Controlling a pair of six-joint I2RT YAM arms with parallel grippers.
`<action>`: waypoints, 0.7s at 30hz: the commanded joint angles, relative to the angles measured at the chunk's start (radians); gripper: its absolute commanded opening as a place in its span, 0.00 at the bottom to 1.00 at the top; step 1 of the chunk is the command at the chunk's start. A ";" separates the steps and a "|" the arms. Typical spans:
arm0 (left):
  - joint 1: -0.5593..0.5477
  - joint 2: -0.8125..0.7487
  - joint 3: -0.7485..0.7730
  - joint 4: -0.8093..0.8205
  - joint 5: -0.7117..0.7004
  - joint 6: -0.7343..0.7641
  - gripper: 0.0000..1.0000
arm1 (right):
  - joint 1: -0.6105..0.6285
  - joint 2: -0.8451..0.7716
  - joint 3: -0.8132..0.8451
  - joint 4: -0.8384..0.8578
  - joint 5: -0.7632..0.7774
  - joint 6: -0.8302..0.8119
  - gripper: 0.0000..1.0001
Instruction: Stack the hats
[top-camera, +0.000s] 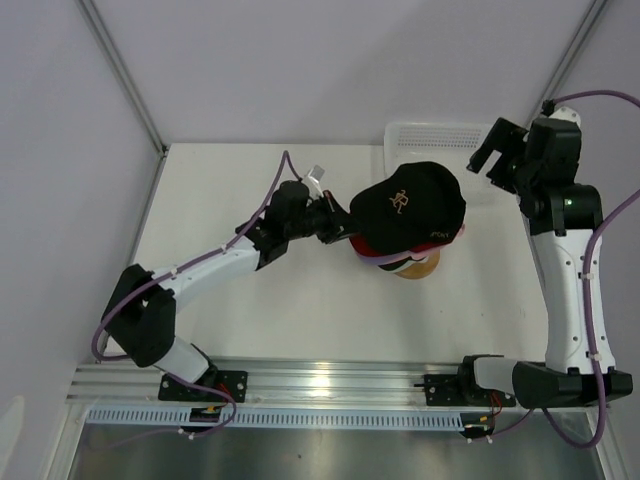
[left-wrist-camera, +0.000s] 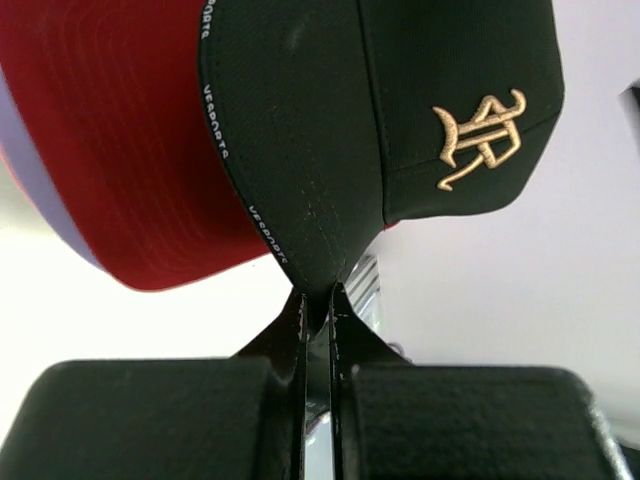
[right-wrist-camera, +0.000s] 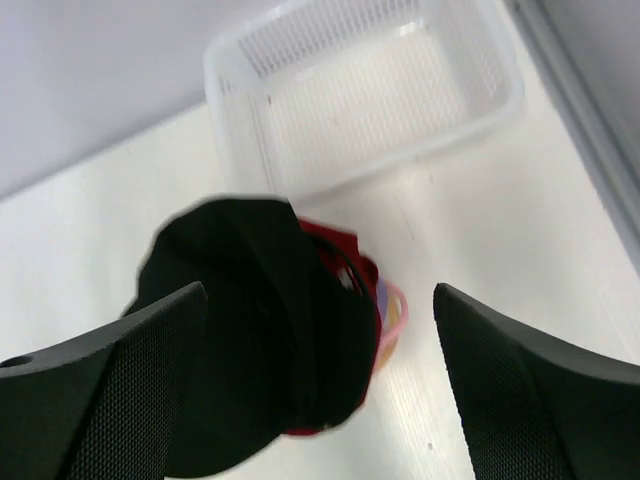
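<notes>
Caps sit stacked at mid-counter (top-camera: 260, 310) on a round wooden stand (top-camera: 420, 268), just in front of the white mesh basket (top-camera: 430, 135). Black cap (top-camera: 408, 205) is on top, gold logo up. Below it, the red cap (left-wrist-camera: 120, 150) shows, with lavender (left-wrist-camera: 30, 170) and pink (right-wrist-camera: 392, 320) edges under that. Left pincer (left-wrist-camera: 318, 300) is clamped on the black cap's brim edge, jaws pressed together on the fabric. Right pincer (right-wrist-camera: 318, 290) hangs near the basket and apart from the stack, jaws spread wide, touching no cap.
</notes>
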 joint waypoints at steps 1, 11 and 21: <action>0.041 0.073 0.083 -0.159 0.084 0.200 0.01 | -0.020 0.058 0.094 0.013 -0.004 -0.032 0.95; 0.168 0.259 0.227 -0.215 0.267 0.314 0.01 | -0.121 0.133 -0.081 0.122 -0.207 0.016 0.68; 0.260 0.307 0.328 -0.397 0.311 0.536 0.01 | -0.152 0.076 -0.265 0.196 -0.333 0.012 0.63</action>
